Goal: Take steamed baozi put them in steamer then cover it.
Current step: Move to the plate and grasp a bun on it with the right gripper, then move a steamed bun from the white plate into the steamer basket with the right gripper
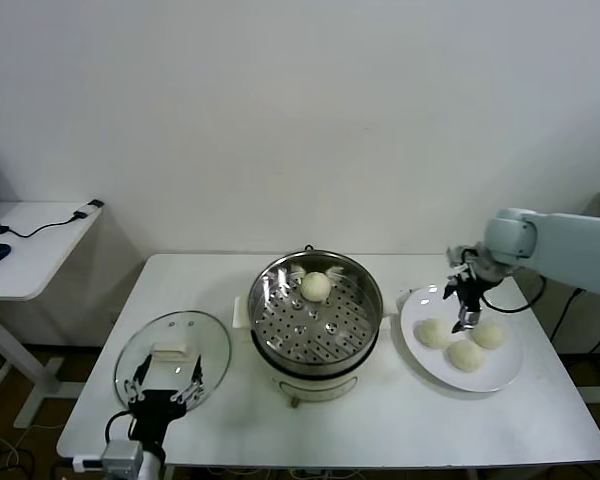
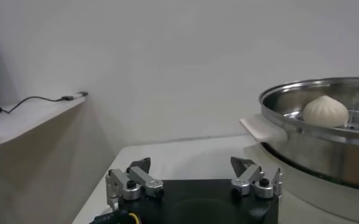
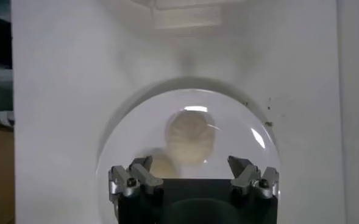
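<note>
One steamed baozi (image 1: pixel 316 286) lies at the back of the shiny steamer (image 1: pixel 280 330) at the table's middle; in the left wrist view the same baozi (image 2: pixel 325 111) peeks over the steamer rim (image 2: pixel 301 125). Three more baozi (image 1: pixel 464 343) rest on a white plate (image 1: pixel 420 362) to the right. My right gripper (image 1: pixel 464 316) hangs open just above them, empty; its wrist view looks down on a baozi (image 3: pixel 190 135) and the plate (image 3: pixel 124 140). The glass cover (image 1: pixel 210 335) lies flat at the front left. My left gripper (image 1: pixel 165 385) stands open over its near edge, empty.
The steamer sits on a white pot base (image 1: pixel 310 385). A side desk (image 1: pixel 30 250) with a mouse and cable stands at far left, beyond the table. The wall is close behind the table. The table's front edge (image 1: pixel 380 455) runs under my left arm.
</note>
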